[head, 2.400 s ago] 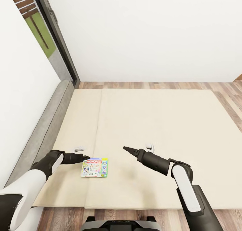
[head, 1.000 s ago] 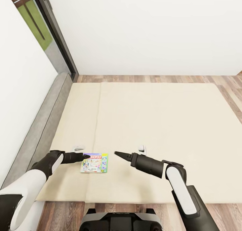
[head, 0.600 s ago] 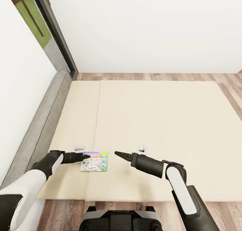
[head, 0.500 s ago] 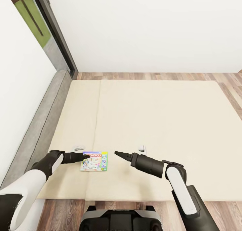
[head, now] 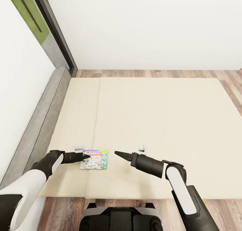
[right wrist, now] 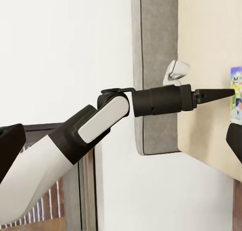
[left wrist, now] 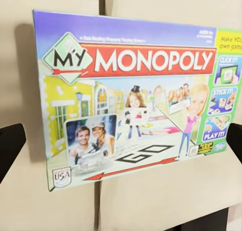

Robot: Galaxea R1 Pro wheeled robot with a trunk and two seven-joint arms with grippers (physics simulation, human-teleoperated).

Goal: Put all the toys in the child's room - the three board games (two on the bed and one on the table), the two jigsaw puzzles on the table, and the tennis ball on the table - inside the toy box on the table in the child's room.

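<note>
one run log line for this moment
place: bed | target: board game flat on mattress | left gripper: at its edge | right gripper: beside, empty

board game (right wrist: 236,92) cropped, small print illegible

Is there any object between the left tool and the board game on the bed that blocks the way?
No, nothing visible blocks it. The left tool is already at the near-left edge of the board game, which lies flat on the bed. The left wrist view shows bare mattress around the box.
</note>
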